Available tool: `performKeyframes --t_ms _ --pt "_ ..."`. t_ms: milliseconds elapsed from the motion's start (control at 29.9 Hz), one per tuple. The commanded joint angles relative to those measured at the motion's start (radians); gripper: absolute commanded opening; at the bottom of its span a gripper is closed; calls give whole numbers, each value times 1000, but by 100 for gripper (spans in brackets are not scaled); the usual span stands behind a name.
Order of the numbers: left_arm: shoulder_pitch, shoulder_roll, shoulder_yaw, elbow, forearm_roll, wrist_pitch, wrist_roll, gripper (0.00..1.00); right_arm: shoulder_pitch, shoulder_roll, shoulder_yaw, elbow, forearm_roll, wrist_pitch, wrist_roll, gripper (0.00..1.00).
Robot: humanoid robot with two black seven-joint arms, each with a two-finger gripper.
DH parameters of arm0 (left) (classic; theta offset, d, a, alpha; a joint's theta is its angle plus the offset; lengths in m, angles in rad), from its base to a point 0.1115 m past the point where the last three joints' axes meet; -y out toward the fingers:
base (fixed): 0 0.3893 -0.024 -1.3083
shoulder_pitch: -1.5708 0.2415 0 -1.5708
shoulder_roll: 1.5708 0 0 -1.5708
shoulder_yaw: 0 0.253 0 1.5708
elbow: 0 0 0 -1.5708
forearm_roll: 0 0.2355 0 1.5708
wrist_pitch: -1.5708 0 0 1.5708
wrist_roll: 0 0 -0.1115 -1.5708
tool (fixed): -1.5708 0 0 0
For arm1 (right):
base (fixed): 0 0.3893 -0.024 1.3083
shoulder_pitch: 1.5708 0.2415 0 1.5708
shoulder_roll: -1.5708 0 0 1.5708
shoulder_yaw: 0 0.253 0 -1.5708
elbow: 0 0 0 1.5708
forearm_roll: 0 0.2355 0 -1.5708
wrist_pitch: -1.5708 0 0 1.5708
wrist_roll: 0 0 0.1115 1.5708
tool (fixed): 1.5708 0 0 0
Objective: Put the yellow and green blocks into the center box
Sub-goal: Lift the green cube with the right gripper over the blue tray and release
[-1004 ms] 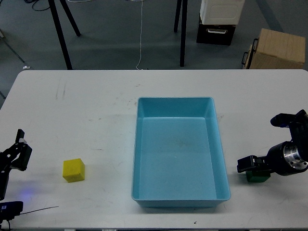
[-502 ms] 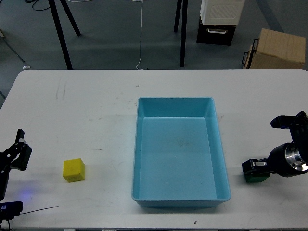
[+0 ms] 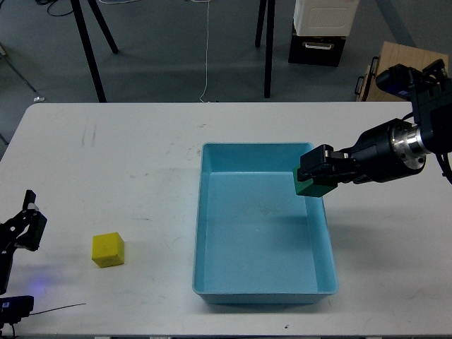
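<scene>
A light blue box [image 3: 263,293] sits in the middle of the white table. My right gripper [image 3: 316,174] is shut on a green block [image 3: 311,187] and holds it in the air above the box's right wall. A yellow block [image 3: 108,249] lies on the table at the left, well apart from the box. My left gripper [image 3: 25,222] is at the far left edge, left of the yellow block, its fingers dark and hard to tell apart.
The table's front edge is close below the box. Behind the table stand black stand legs [image 3: 268,49], a black and white case [image 3: 319,32] and a wooden cabinet [image 3: 406,70] on the floor.
My right gripper has lifted the green block off the table at the right and carried it up and left to above the box's right wall. The left arm has not moved.
</scene>
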State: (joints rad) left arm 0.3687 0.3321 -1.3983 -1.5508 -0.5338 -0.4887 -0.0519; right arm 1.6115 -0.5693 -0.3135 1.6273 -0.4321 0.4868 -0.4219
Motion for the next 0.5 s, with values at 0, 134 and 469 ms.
performKeyframes --t_ms 0,134,469 --pt "-2 1 -2 0 -2 0 -2 100 -30 121 -42 -64 -29 -40 -1 6" --pt "-2 -1 -2 0 -2 0 -2 100 -70 169 -50 -102 -56 -100 5 41" --pt "-2 1 -1 0 -2 0 0 100 -71 122 -15 -107 -27 -112 23 100"
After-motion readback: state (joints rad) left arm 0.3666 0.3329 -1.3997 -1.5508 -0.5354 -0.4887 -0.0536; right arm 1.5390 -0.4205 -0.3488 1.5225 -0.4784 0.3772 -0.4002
